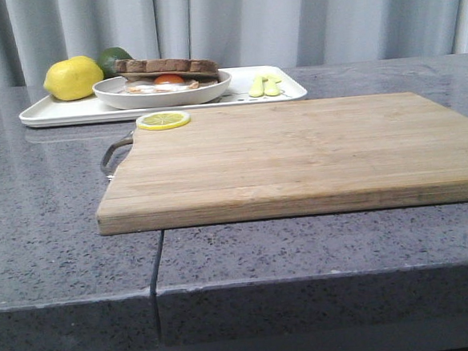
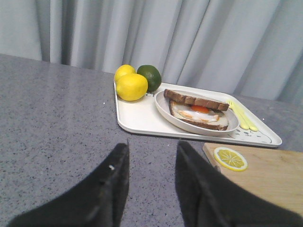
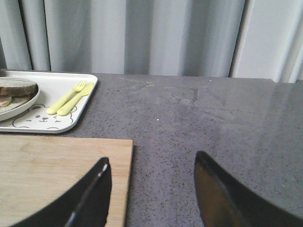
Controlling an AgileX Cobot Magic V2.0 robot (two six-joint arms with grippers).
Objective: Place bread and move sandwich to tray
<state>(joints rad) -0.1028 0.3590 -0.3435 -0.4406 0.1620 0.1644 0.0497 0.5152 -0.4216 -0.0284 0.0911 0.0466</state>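
Note:
The sandwich [image 1: 166,72] lies in a shallow round white plate [image 1: 116,94]: a brown-crusted bread slice [image 1: 168,65] on top, a fried egg with an orange yolk under it. The plate stands on the white tray [image 1: 53,113] at the back left. The sandwich [image 2: 196,109], the plate [image 2: 163,108] and the tray [image 2: 137,116] also show in the left wrist view, and the tray's bear drawing [image 3: 33,117] in the right wrist view. My left gripper [image 2: 150,153] is open and empty over the grey counter, short of the tray. My right gripper [image 3: 152,168] is open and empty at the cutting board's right edge. Neither gripper shows in the front view.
A wooden cutting board [image 1: 297,155] lies in the middle with a lemon slice [image 1: 163,120] at its far left corner. Whole lemons [image 1: 73,77] and a lime [image 1: 113,58] sit at the tray's left end, a yellow fork and knife [image 1: 264,85] at its right. Grey curtains hang behind.

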